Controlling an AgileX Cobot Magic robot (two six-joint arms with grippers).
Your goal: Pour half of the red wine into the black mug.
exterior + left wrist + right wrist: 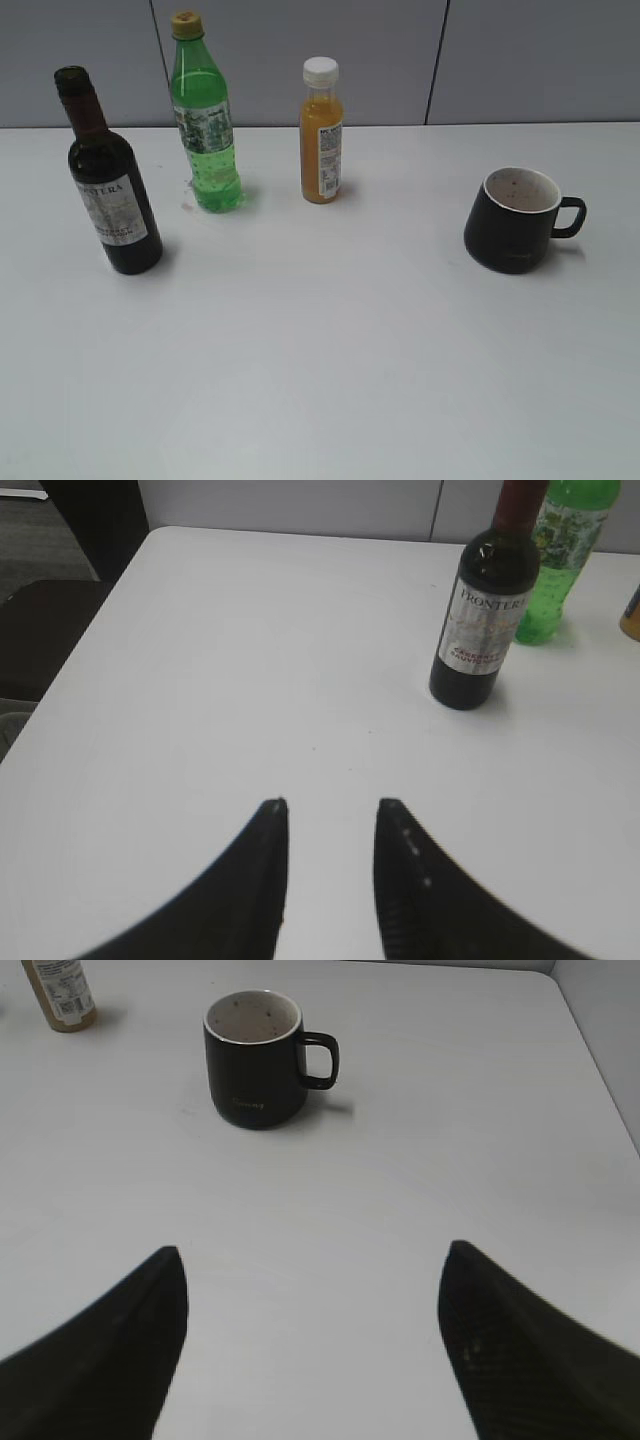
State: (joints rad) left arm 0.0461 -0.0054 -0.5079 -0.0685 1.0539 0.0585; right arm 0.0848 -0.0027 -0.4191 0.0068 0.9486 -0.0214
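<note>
Nothing of the pour is judged done: the dark green glass wine bottle with its pale paper label [108,190] stands upright at the left of the white table [320,370], well apart from the matte black ceramic mug [512,220] at the right. The left end effector [330,805] is seen narrowly parted and empty, the right end effector [312,1255] wide open and empty. Open room lies between; the table's left edge is well away from the bottle.
</note>
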